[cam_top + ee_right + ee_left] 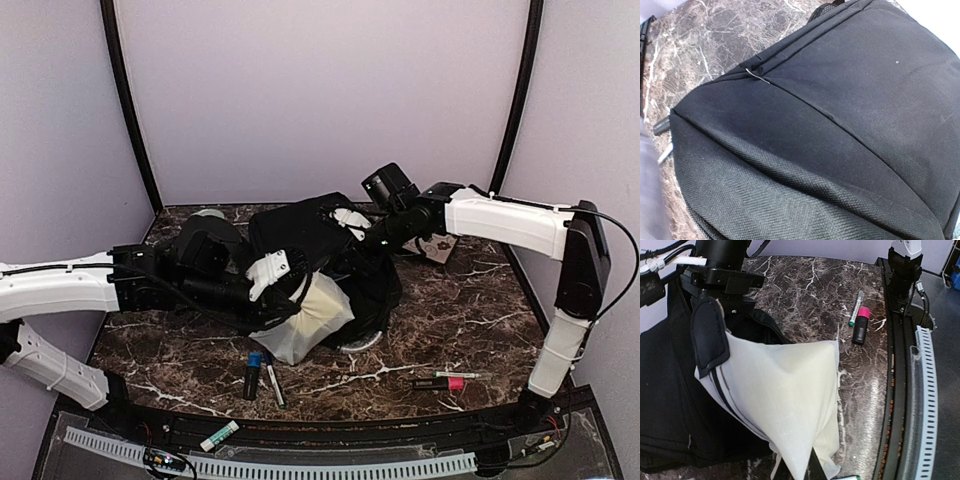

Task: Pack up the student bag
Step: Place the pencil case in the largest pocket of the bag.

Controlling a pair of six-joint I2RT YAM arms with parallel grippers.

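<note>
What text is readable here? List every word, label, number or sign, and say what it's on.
None is readable.
student bag: no label or logo shows.
pink-capped marker and pen: any print is too small to read.

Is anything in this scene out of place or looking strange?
Yes. A cream lining is pulled out of the student bag, bulging toward the near edge. Also, a white marker lies on the front rail, off the marble table, apart from the pens.
</note>
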